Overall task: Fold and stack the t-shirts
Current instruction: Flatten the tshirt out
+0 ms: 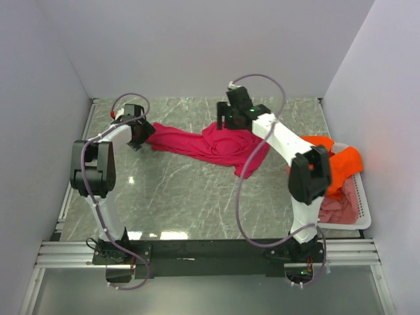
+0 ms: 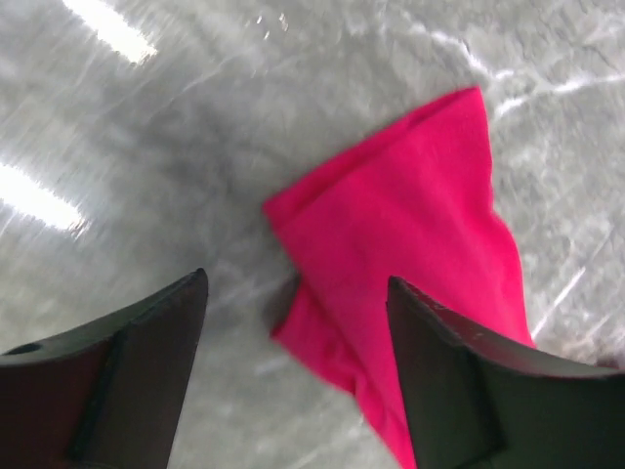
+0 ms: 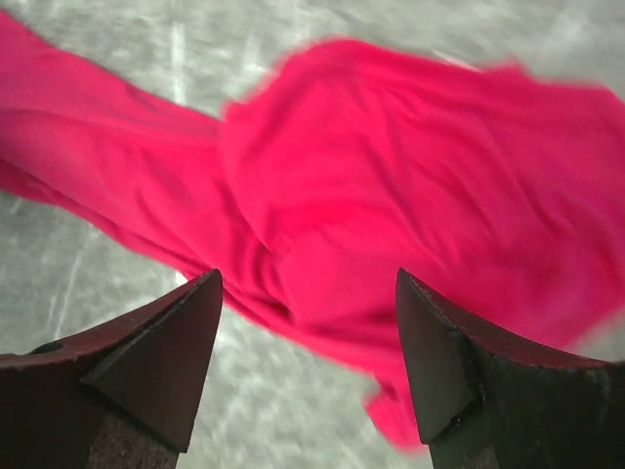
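The left arm (image 1: 108,207) and the right arm (image 1: 279,134) are built of white tubular links joined by bulky black joint housings. Each stands on a black base bolted to the silvery rail (image 1: 65,254) along the near edge of the counter (image 1: 184,197). A pale lilac cable (image 1: 241,190) loops loosely along each arm from base to wrist, and small green lights glow on the right arm's wrist block and base. The left pincer (image 2: 298,283) and the right pincer (image 3: 308,278) each end in two matt black, wedge-shaped fingers (image 3: 156,362).
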